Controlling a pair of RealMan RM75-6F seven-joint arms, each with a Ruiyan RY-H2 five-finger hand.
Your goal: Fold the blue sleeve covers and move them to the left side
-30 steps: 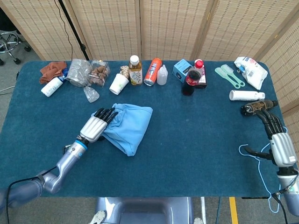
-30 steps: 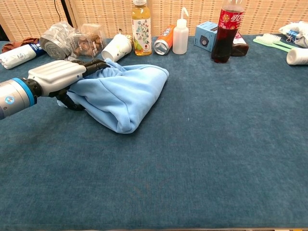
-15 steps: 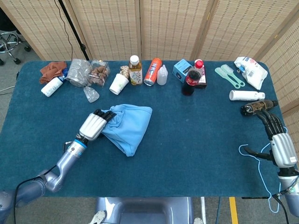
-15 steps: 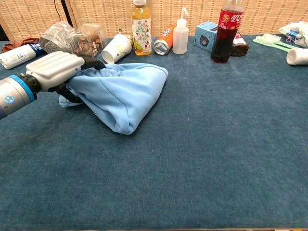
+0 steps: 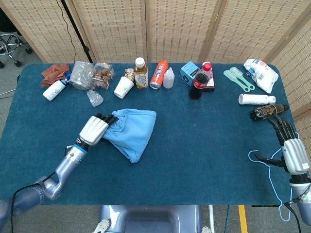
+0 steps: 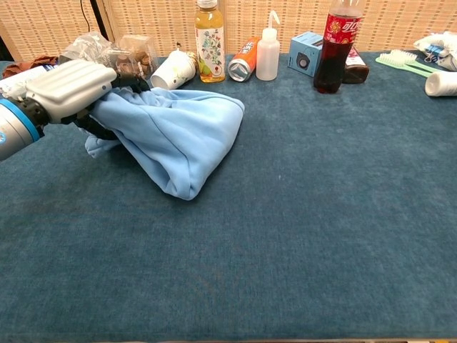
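1. Your left hand [image 5: 95,128] gripped the left edge of the blue sleeve covers [image 5: 130,132], dark fingers [image 5: 108,118] curled into the cloth, that edge lifted slightly off the table [image 5: 204,145].
2. The bundle lay folded left of the table's centre, just in front of the paper cup [image 5: 123,87] and tea bottle [image 5: 140,73].
3. Your right hand [image 5: 290,145] rested at the right edge, fingers stretched toward the dark bottle lying on its side; I could not tell whether they touched it.
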